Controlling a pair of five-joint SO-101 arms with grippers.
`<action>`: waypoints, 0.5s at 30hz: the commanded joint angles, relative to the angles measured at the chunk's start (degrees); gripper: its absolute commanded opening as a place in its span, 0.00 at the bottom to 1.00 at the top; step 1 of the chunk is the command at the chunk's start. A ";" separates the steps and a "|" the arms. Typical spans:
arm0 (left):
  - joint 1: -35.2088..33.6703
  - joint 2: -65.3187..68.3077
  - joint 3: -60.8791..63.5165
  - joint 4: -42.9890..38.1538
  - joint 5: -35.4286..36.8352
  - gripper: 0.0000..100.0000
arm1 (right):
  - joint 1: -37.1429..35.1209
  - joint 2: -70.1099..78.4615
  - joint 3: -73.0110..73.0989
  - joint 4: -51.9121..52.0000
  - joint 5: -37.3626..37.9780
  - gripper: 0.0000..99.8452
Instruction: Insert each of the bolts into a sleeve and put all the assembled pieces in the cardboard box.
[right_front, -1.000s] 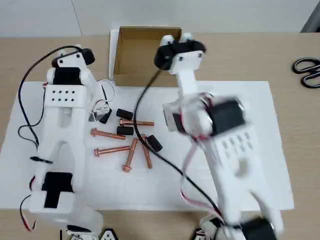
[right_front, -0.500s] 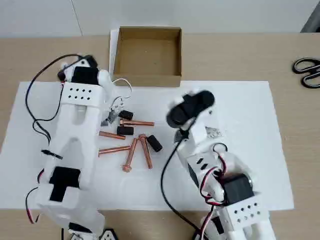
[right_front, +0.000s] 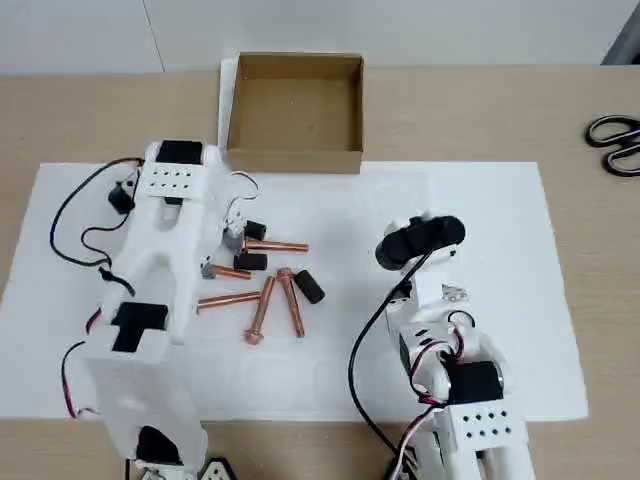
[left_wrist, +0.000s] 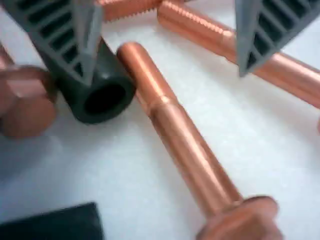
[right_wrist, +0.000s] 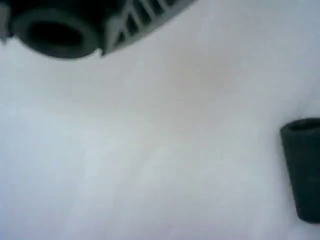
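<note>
Table: a tan table carried a white sheet, and all the loose parts lay on the sheet.
Left tool: the left tool hung low over the left end of the parts cluster, its two grey fingers spread wide apart and gripping nothing.
Bolt under the left tool: one copper bolt lay flat on the sheet with its plain end in the gap between the fingers and its hex head pointing away from them.
Sleeve under the left tool: a black sleeve lay just beside that bolt, open end showing, with one fingertip over it.
Bolts: five bolts lay loose in a cluster left of the sheet's centre, several crossing or touching, none inside a sleeve.
Sleeves: three black sleeves lay among the bolts, each empty.
Cardboard box: the cardboard box stood open at the sheet's far edge, behind the cluster.
Right tool: the right tool sat over bare sheet right of the cluster, well apart from the bolts; I could not tell whether it was apart or together.
Scissors: black scissors lay on the table at the far right, off the sheet.
</note>
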 joint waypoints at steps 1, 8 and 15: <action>-0.35 0.88 -2.33 0.26 3.87 0.19 | 0.48 -1.01 -0.35 -1.19 0.18 0.00; -1.76 4.31 -2.42 0.18 5.80 0.19 | 0.48 -1.01 -0.26 -0.75 0.18 0.00; -7.30 4.40 -1.98 0.53 5.80 0.18 | 0.48 -1.01 -0.18 -0.92 0.18 0.00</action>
